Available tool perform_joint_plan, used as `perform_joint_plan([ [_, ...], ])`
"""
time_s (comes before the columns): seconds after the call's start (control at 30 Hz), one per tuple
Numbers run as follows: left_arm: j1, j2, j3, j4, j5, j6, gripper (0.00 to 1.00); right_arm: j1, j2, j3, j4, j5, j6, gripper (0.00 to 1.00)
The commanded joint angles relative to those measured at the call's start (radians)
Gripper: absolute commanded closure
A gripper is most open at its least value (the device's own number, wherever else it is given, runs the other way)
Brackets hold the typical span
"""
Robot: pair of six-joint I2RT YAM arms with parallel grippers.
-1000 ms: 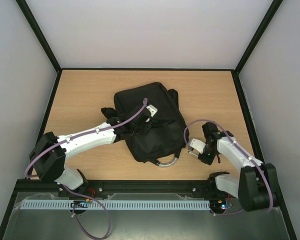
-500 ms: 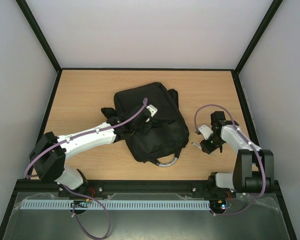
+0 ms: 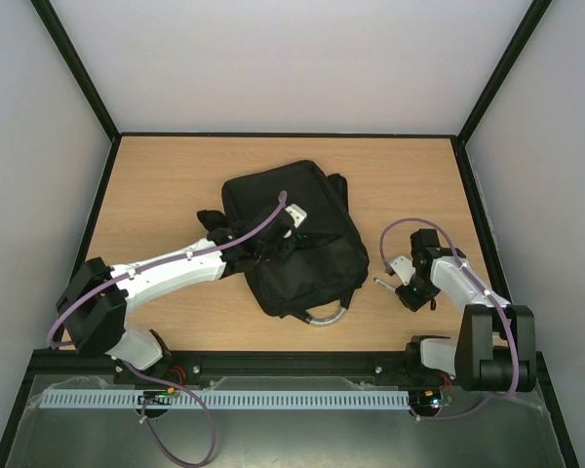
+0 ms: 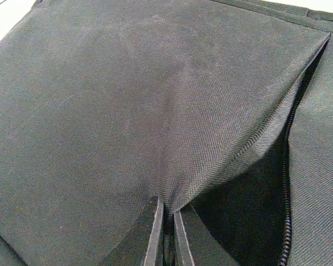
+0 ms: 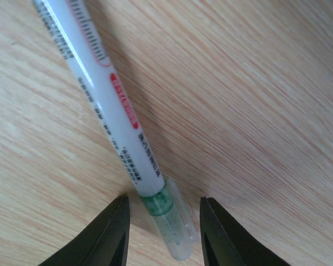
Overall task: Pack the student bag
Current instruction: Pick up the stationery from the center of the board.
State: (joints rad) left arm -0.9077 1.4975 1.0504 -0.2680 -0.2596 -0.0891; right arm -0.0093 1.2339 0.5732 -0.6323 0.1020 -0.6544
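Note:
The student bag, a large black fabric backpack with a grey loop handle, lies in the middle of the table. My left gripper is shut on a fold of its fabric beside the open zip, holding the flap up. My right gripper is open, low over the wood right of the bag, its jaws on either side of the capped end of a white pen with red print, a green band and a clear cap. The pen shows in the top view.
The wooden table is ringed by a black frame and grey walls. A slotted rail runs along the near edge between the arm bases. The bag's black straps stick out at its left side.
My right arm has swung right and back from the bag's edge, and is now low over the pen. The left arm and the bag have not moved.

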Motion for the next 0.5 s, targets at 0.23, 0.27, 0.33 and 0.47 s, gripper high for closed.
perform_joint_plan([
  [0.23,-0.011,-0.045,0.046,-0.007,0.031,-0.005,0.96,-0.006,0.034,-0.024,-0.015,0.025,-0.027,0.89],
  [0.27,-0.012,-0.044,0.046,-0.007,0.031,-0.005,0.96,-0.006,0.031,-0.019,-0.024,0.021,-0.026,0.91],
  [0.33,-0.011,-0.041,0.046,-0.008,0.033,-0.006,0.96,-0.006,0.019,0.004,-0.049,0.012,-0.019,0.93],
  [0.47,-0.011,-0.04,0.047,-0.008,0.031,-0.005,0.96,-0.006,-0.029,0.092,-0.123,-0.033,0.022,0.94],
])
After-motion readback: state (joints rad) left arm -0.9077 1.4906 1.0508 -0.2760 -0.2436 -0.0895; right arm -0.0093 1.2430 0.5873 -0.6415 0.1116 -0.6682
